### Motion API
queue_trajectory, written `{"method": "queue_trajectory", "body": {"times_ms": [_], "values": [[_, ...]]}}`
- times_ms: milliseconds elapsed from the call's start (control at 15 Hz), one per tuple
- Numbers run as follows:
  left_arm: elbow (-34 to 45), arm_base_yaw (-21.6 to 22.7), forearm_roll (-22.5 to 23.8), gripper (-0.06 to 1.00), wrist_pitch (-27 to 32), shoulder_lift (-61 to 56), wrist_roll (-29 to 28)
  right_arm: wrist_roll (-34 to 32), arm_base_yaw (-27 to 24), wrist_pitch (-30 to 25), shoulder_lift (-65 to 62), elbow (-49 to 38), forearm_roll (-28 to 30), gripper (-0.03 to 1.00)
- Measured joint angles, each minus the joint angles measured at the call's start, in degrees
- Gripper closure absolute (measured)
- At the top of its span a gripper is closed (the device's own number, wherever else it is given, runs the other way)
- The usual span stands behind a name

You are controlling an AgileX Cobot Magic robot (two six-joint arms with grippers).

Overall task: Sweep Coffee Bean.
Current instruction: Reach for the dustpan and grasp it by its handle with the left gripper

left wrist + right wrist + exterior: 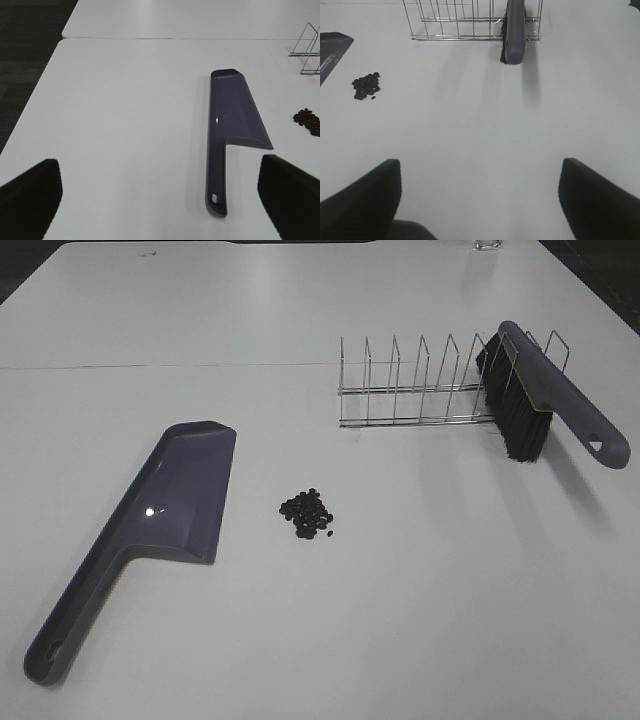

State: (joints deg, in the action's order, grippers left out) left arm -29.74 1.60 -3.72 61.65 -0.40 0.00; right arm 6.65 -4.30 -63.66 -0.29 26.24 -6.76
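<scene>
The coffee beans (308, 513) lie in a small dark heap on the white table (420, 580), just right of the purple-grey dustpan (170, 510), which lies flat with its handle toward the front left. The brush (545, 390), purple handle and black bristles, leans on the right end of a wire rack (410, 390). Neither gripper shows in the exterior view. The left gripper (160, 192) is open and empty, short of the dustpan (235, 120), with the beans (309, 121) beyond it. The right gripper (480, 197) is open and empty, well back from the brush (515, 35) and beans (366, 86).
The wire rack (455, 22) stands behind the beans, toward the back right. A glass (487, 244) sits at the table's far edge. The table's left edge and dark floor (25, 60) show in the left wrist view.
</scene>
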Motion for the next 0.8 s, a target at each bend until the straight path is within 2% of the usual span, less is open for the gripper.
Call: {"method": "queue_trajectory", "body": {"times_ms": [800], "values": [[0.0, 0.0, 0.0, -0.05, 0.0, 0.0, 0.0, 0.0, 0.0, 0.0, 0.0, 0.0, 0.0, 0.21]]}}
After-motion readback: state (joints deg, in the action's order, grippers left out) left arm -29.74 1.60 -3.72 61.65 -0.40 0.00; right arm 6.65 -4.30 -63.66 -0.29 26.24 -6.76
